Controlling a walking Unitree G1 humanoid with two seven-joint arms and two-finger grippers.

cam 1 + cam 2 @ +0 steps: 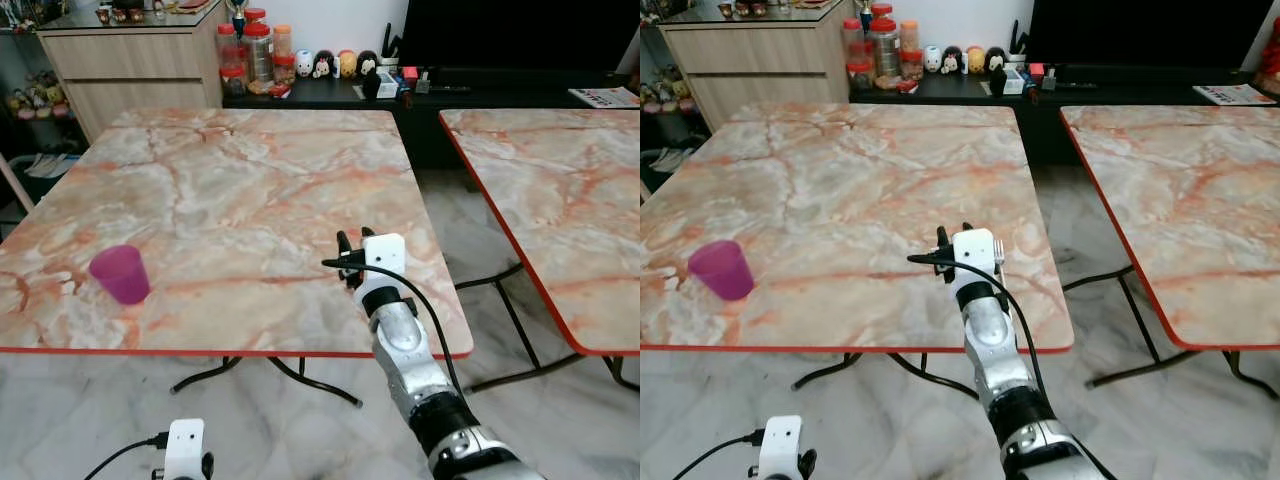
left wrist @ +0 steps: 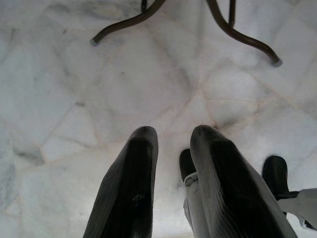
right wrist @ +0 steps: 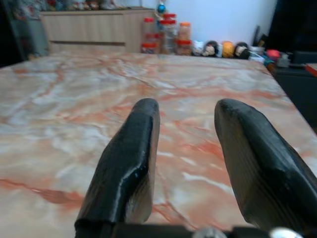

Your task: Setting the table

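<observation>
Left pincer [image 2: 171, 183] hangs low over floor tiles, fingers a little apart, empty, idle. Right pincer [image 3: 188, 163] is up over surface [image 1: 250, 180] near its front-right edge, open w/ a clear gap, nothing held. Purple cup [image 1: 121, 273] stands upright near front-left, well apart to right pincer's left; bare marble btwn, nothing blocking. Left arm prob nearer sideways, but low.
</observation>
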